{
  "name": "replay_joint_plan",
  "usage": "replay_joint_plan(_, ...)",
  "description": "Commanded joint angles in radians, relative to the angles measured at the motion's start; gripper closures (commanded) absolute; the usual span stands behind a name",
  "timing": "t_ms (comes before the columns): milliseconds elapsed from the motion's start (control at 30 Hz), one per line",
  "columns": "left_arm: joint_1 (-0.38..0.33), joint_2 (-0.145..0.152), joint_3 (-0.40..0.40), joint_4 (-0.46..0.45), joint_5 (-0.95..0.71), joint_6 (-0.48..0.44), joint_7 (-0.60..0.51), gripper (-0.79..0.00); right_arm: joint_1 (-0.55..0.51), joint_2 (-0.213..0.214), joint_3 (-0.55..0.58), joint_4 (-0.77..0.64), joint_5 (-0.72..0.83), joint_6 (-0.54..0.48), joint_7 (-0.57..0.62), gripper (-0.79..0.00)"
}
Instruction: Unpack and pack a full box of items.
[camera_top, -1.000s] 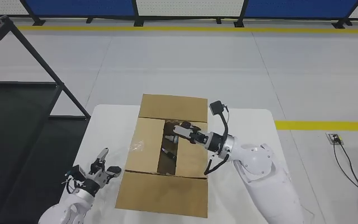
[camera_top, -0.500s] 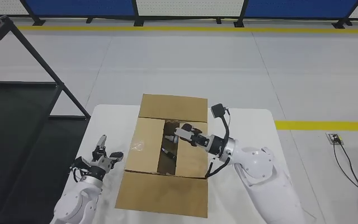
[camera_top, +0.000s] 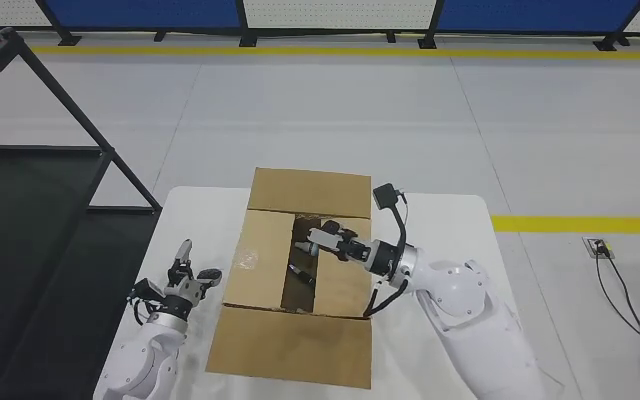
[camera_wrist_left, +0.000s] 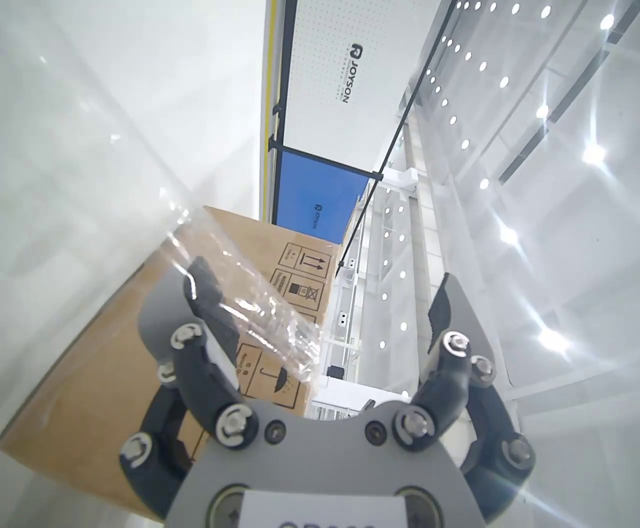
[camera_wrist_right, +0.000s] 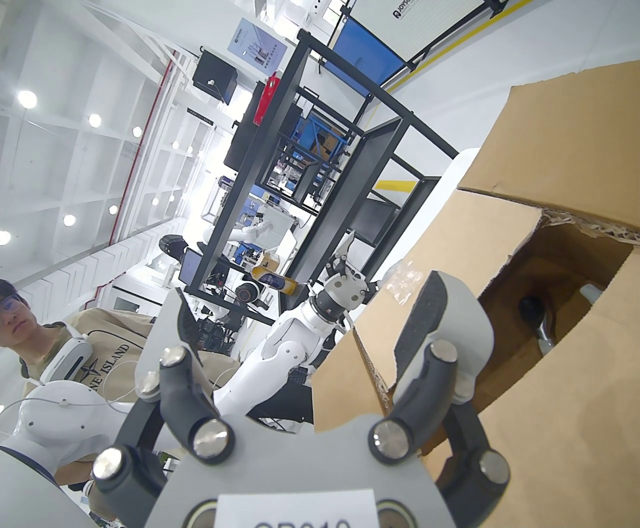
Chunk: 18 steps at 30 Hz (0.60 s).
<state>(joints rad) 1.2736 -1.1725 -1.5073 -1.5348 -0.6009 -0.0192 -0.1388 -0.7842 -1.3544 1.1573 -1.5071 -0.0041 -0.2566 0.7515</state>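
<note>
A cardboard box (camera_top: 262, 262) stands on the white table (camera_top: 195, 215) with its flaps spread and a narrow gap down the middle. Inside the gap lie a dark pen-like item (camera_top: 299, 273) and a pale item (camera_top: 300, 245); the right wrist view shows a dark round thing (camera_wrist_right: 531, 305) in there. My right gripper (camera_top: 318, 240) hangs open over the gap's far end, its fingers (camera_wrist_right: 440, 310) pointing sideways above the flaps. My left gripper (camera_top: 186, 283) stands open beside the box's left side (camera_wrist_left: 125, 350), holding nothing, a loose strip of clear tape (camera_wrist_left: 250, 295) in front of it.
The crumpled clear tape (camera_top: 245, 262) sticks to the left flap. A black metal frame (camera_top: 60, 190) stands off the table's left edge. Bare table lies left and right of the box. A person (camera_wrist_right: 75, 345) shows in the room behind.
My left gripper has drawn a little farther up the table beside the box and turned more upright. The right gripper has barely shifted over the gap.
</note>
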Motion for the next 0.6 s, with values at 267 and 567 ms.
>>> replay_joint_plan(267, -0.032, -0.013, 0.02, 0.02, -0.027, -0.005, 0.02, -0.785, -0.003, 0.005, 0.001, -0.001, 0.002, 0.004, -0.006, -0.785)
replay_joint_plan(567, -0.04, -0.021, 0.027, 0.022, -0.014, -0.007, 0.044, 0.0, -0.003, 0.007, -0.007, 0.002, 0.006, 0.006, -0.005, -0.785)
